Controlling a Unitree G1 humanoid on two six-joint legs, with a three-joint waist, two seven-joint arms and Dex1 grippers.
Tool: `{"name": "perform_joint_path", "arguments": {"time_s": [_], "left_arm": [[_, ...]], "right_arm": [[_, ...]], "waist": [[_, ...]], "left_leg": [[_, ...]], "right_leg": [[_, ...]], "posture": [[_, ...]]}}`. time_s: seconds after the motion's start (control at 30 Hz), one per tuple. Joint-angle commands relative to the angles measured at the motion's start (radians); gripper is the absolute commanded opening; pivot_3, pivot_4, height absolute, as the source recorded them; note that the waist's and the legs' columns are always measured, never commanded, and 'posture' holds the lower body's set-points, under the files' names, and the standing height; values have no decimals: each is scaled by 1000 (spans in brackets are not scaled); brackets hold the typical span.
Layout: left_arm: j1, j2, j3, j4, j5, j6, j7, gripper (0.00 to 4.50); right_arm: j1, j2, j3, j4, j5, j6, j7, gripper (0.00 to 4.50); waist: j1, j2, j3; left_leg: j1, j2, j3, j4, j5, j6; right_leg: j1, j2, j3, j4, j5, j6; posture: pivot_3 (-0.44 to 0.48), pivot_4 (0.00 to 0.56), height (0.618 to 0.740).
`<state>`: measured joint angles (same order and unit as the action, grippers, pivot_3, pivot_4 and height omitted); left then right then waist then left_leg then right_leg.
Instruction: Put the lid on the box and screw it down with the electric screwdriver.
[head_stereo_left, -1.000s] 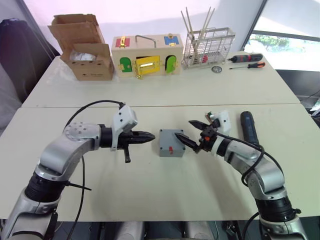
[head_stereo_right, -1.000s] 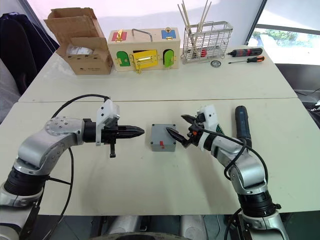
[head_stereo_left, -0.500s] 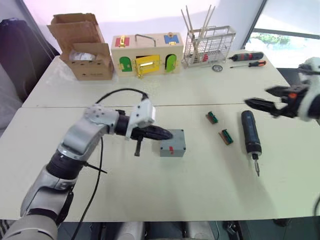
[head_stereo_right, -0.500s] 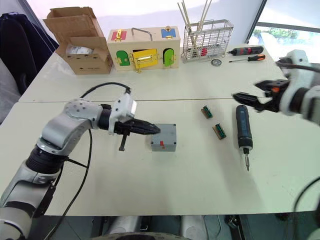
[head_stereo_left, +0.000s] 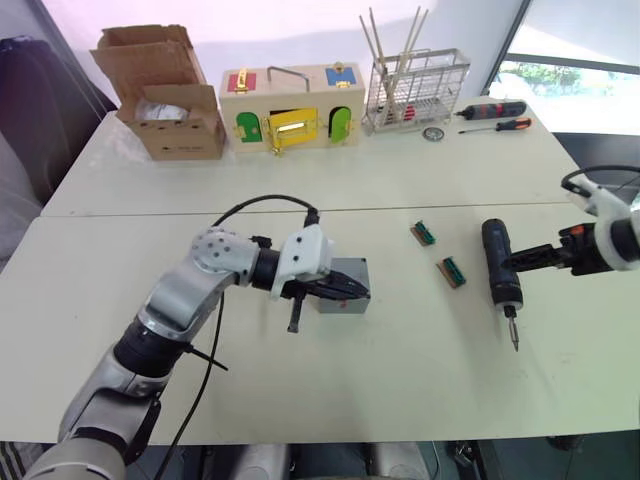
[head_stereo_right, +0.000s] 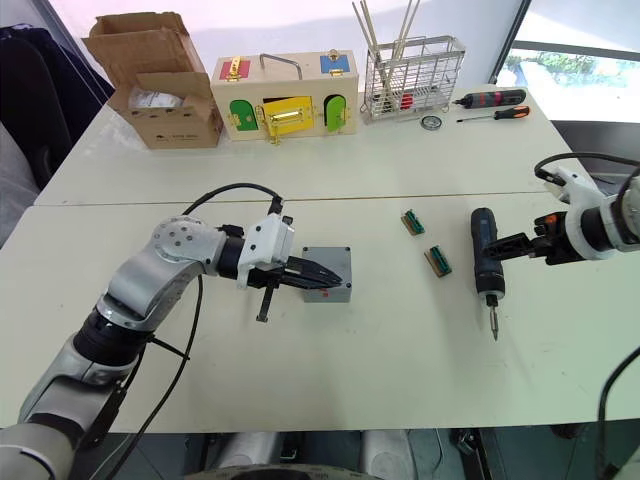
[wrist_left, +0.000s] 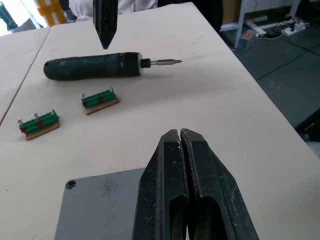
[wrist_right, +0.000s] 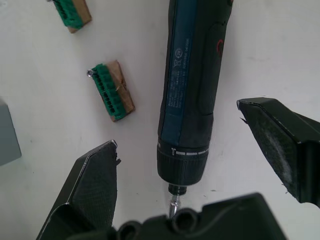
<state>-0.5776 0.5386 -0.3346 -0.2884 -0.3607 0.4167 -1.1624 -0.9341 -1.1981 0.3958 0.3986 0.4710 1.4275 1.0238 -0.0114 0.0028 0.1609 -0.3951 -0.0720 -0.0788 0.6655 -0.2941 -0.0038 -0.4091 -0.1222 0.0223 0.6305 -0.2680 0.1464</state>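
Your left gripper (head_stereo_right: 325, 275), fingers pressed together, rests over the box (head_stereo_right: 335, 290) with its lid on, mid-surface. Your right gripper (head_stereo_left: 527, 262), spread wide, hangs just right of the electric screwdriver (head_stereo_left: 497, 273), lying to the right of the box.

The box (head_stereo_left: 342, 287) is sitting left of two connector blocks (head_stereo_left: 452, 272); the electric screwdriver (head_stereo_left: 498, 275) is lying to their right.

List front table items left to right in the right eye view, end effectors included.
left end effector → box → two green terminal blocks → electric screwdriver → right end effector
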Motion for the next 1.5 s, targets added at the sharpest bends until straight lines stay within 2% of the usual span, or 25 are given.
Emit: {"name": "perform_joint_path", "arguments": {"time_s": [0.03,0.37,0.47,0.63,0.67,0.9,0.97,1.07,1.13,1.2,1.27,1.3,1.4,1.5], "left_arm": [[5,5,28,-64,-9,21,32,0],[47,8,35,-115,-13,72,110,0],[55,7,35,-120,-15,80,123,0],[66,-2,34,-130,-15,89,152,0],[69,-3,34,-134,-15,92,160,0],[78,11,53,-133,-19,101,180,0],[66,13,58,-109,-19,94,174,0],[38,17,80,-57,-30,87,151,0],[28,30,103,-22,-41,76,127,0],[9,37,126,14,-55,76,107,0],[-17,38,146,52,-70,85,90,0],[-32,38,155,72,-77,91,82,0],[-58,45,180,110,-101,109,60,0],[-77,45,180,129,-118,141,44,0]], "right_arm": [[-47,18,70,58,-64,-27,62,4463],[-117,155,284,290,-307,-217,214,4463],[-142,196,307,376,-378,-272,247,3771],[-165,248,339,502,-489,-344,326,2204],[-163,251,350,519,-514,-362,348,2038],[-141,250,321,575,-606,-428,408,1991],[-172,258,253,592,-598,-444,368,1987],[-302,271,69,655,-539,-447,253,1987],[-384,277,-53,676,-488,-406,187,1987],[-446,272,-192,687,-434,-391,71,1987],[-480,259,-349,654,-357,-366,-15,1987],[-460,258,-442,577,-307,-354,-47,1987],[-295,332,-737,183,-167,-274,-171,1987],[-72,580,-998,-321,-37,-343,-349,1987]], "waist": [[2,0,0],[-2,-1,1],[-2,-3,0],[-2,-6,0],[-2,-7,-1],[10,-8,-1],[14,-8,-1],[9,-7,0],[-2,3,6],[-6,5,7],[-5,5,7],[-3,4,7],[1,4,8],[-2,3,8]], "left_leg": [[0,0,0,0,0,0],[0,0,0,1,3,-6],[1,0,-1,1,3,-6],[1,0,-1,1,4,-7],[1,-1,-1,1,4,-7],[1,-1,-3,2,4,-8],[1,-1,-3,2,4,-8],[2,-1,-3,2,5,-9],[1,-2,-1,2,5,-10],[-2,-2,1,-1,6,-10],[-12,0,1,-2,7,-12],[-16,0,0,-2,8,-14],[-18,0,-1,-3,8,-14],[-19,0,-2,2,8,-14]], "right_leg": [[0,0,0,0,0,0],[0,0,0,1,0,0],[1,0,0,0,0,0],[2,0,0,0,0,0],[2,0,0,0,0,0],[4,0,-3,0,0,0],[4,0,-3,0,0,0],[4,0,-2,0,1,-2],[1,-1,0,1,2,-2],[-5,-1,1,2,2,-2],[-19,2,0,6,2,-2],[-25,2,0,8,2,-2],[-27,2,-3,15,2,-2],[-26,0,-4,17,2,-2]], "posture": [[0,150,730],[0,150,730],[0,150,730],[0,150,730],[0,150,730],[0,150,730],[0,150,730],[0,150,730],[0,150,730],[0,150,730],[0,150,730],[0,150,730],[0,150,730],[0,150,730]]}}
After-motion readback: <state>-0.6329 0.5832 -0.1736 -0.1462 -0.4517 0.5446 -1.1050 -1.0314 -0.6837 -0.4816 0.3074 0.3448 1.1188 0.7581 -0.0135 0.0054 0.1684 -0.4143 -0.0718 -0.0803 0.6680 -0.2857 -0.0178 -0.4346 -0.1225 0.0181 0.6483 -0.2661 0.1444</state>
